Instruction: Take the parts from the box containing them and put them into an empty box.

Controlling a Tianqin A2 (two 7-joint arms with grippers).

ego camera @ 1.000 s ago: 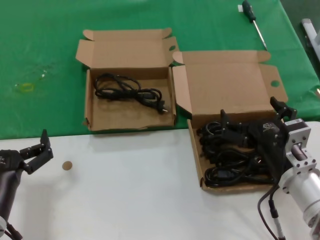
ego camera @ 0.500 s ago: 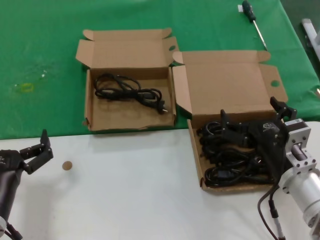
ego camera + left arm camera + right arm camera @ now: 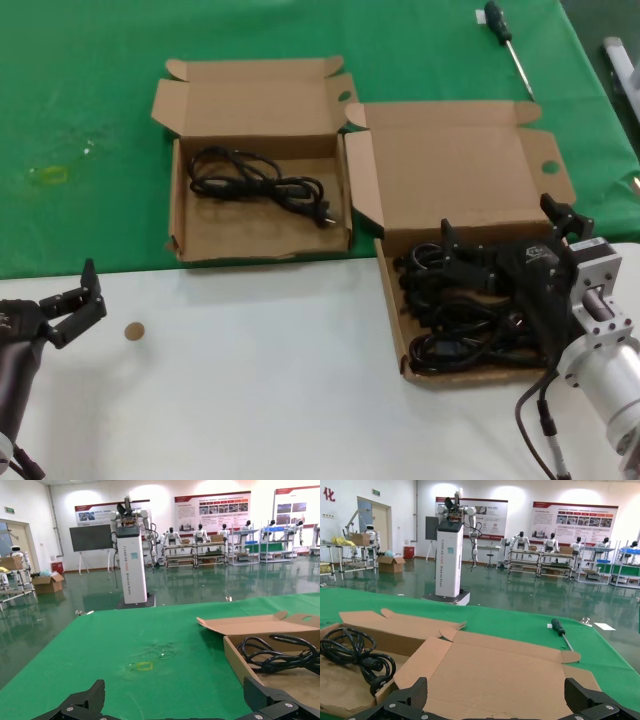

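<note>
- So, the right end effector is sitting low over the larger, shallow brown cardboard box at the bench's front right, above the pile of thin black power cords with moulded plugs. Its fingers are spread apart, one tip over the cords and the other out past the box's right side. I don't see anything clamped between them.
- The key relation: the cord pile lies directly under and slightly toward the robot from that end effector, so it's basically a short drop rather than a reach. The bundles are stacked with their loops running roughly across the box, side to side, so my guess is the spread fingers would straddle a bundle across its narrow way.
- The smaller, deeper brown cardboard box is off to the left and a bit further back, on the green cloth. It's not actually empty; one black cord bundle already lies in it, stretched diagonally.
- The left end effector is parked at the front-left edge of the white bench, fingers apart, holding nothing. It's well away from the cord pile, so the right arm is clearly the nearer one.
</note>
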